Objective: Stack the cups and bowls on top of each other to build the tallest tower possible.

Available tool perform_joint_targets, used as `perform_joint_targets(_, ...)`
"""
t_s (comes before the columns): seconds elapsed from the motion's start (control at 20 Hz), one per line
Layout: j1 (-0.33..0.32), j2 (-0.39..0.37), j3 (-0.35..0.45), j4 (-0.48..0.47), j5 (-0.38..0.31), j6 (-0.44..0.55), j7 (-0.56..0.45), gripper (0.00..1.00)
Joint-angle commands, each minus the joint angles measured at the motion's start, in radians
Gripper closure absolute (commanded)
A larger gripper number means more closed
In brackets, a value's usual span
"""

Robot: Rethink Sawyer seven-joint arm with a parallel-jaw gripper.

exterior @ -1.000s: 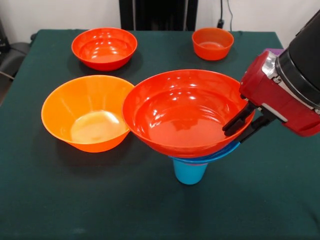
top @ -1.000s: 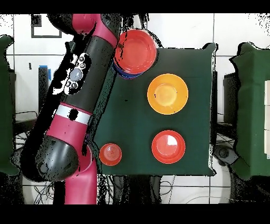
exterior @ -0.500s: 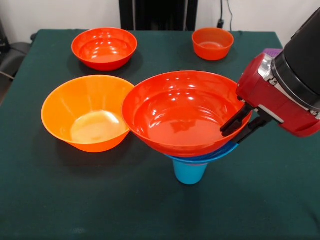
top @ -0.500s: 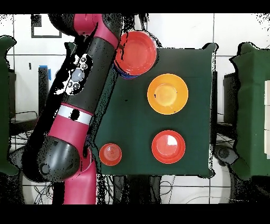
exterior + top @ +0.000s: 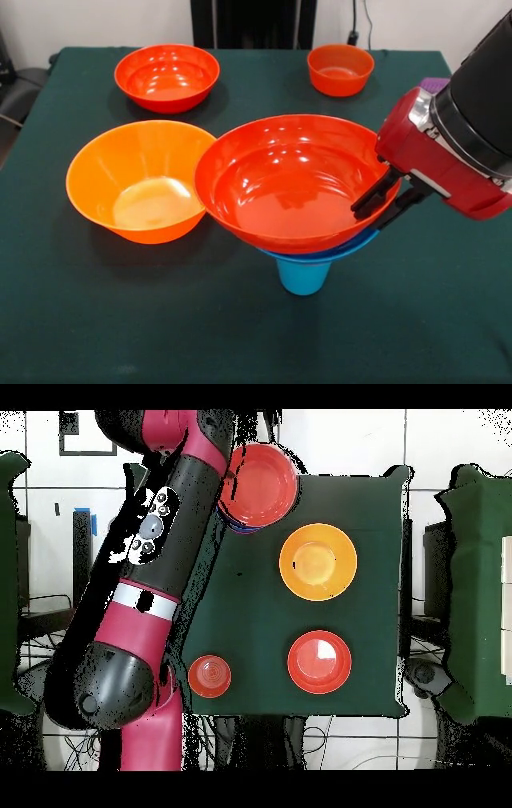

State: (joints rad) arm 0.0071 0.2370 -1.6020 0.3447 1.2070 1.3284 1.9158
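Red-orange large bowl (image 5: 292, 180) tops the tower (image 5: 302, 240), over a blue bowl rim (image 5: 364, 240) and blue cup (image 5: 303, 276) on the green surface (image 5: 240, 328). Gripper (image 5: 382, 200): fingers clamped on that top bowl's rim, one inside, one outside. Alongside: yellow-orange bowl (image 5: 140, 188). Farther off: second red-orange bowl (image 5: 166, 76), small orange bowl (image 5: 340, 68).

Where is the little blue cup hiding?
In the front view the light blue cup stands near the table's front edge, at the very bottom of the stack, under the big red-orange bowl, just right of the yellow-orange bowl.
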Motion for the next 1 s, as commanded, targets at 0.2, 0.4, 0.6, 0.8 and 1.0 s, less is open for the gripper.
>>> perform_joint_targets(0.2, 0.058, -0.028, 0.14, 0.067, -0.11, -0.044, 0.132, 1.0)
perform_joint_targets(0.4, 0.093, -0.038, 0.177, 0.115, -0.131, -0.051, 0.14, 1.0)
perform_joint_targets(0.6, 0.092, -0.038, 0.181, 0.105, -0.139, -0.047, 0.157, 1.0)
perform_joint_targets(0.8, 0.067, -0.033, 0.159, 0.063, -0.131, -0.03, 0.173, 1.0)
perform_joint_targets(1.0, 0.07, -0.035, 0.17, 0.076, -0.146, -0.044, 0.155, 1.0)
